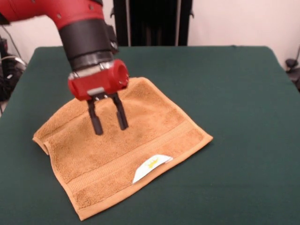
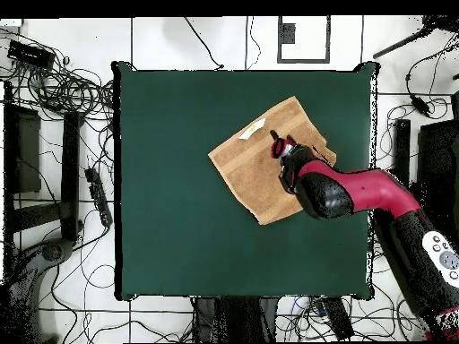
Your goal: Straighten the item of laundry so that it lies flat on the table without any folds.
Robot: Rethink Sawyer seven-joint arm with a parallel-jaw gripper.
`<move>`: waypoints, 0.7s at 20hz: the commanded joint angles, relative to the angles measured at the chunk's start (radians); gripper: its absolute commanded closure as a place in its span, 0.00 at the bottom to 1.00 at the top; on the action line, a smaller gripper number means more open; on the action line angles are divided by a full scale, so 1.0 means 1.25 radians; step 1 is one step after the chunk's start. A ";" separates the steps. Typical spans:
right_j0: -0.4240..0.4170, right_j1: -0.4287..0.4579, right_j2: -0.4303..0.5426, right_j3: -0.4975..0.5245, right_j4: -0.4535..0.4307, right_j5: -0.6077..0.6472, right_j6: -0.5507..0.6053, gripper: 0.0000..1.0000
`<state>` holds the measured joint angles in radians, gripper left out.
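Gripper (image 1: 108, 115) is hanging over the towel (image 1: 126, 150) at left of centre in the front view, its two black fingers (image 1: 95, 121) spread apart and holding nothing (whether the tips are touching the cloth, I cannot tell). Towel is lying on the green table (image 1: 234, 117), mostly spread, with its left corner doubled over and a white label (image 1: 150, 168) showing near the lower edge. Overhead, cables (image 2: 63, 90) are crowding the floor at upper left.

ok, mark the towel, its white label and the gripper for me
towel (image 1: 154, 119): front view, bare terry right of the fingers.
white label (image 1: 151, 168): front view, label's middle, at the near hem.
gripper (image 1: 109, 125): front view, midway between the open fingers' tips.
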<state>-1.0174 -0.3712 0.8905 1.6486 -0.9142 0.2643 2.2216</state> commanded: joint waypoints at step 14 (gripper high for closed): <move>0.023 0.170 -0.012 -0.103 -0.187 0.008 -0.220 0.00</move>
<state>-1.0333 -0.2064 0.8922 1.6419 -1.0679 0.2368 2.2212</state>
